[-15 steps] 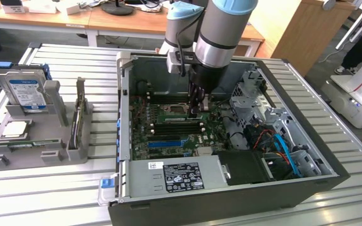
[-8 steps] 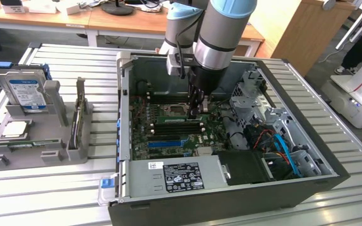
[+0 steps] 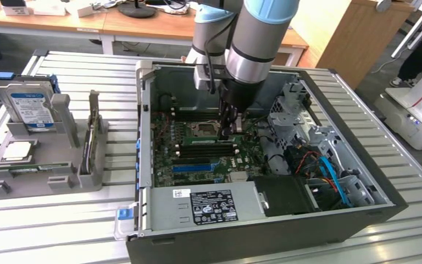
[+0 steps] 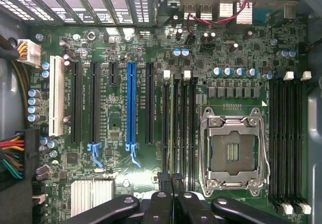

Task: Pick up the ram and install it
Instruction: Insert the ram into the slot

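Gripper [image 3: 229, 127] low inside the open computer case [image 3: 270, 234], arm standing steeply above it, black fingertips just over the motherboard [image 4: 114, 108]. Jaws drawn nearly together, pinching the thin upper edge of the ram [image 4: 176, 128]. Ram seen edge-on in the wrist view: a narrow green strip standing upright, in line with the bank of memory slots [image 4: 191, 128] between the blue expansion slot [image 4: 131, 108] and the empty processor socket [image 4: 232, 151]. Cannot tell whether it is pressed fully home in its slot. Second bank of memory slots [image 4: 287, 143] on the far side of the socket, well apart from the gripper. Silver power supply [image 3: 204, 206] sits at the near end of the case. Outside the case, toward the exterior view's left, a gray holder [image 3: 20, 190] rests on the slatted table [image 3: 50, 234], carrying an upright hard drive [image 3: 29, 104] and a square processor chip [image 3: 18, 151] lying flat.
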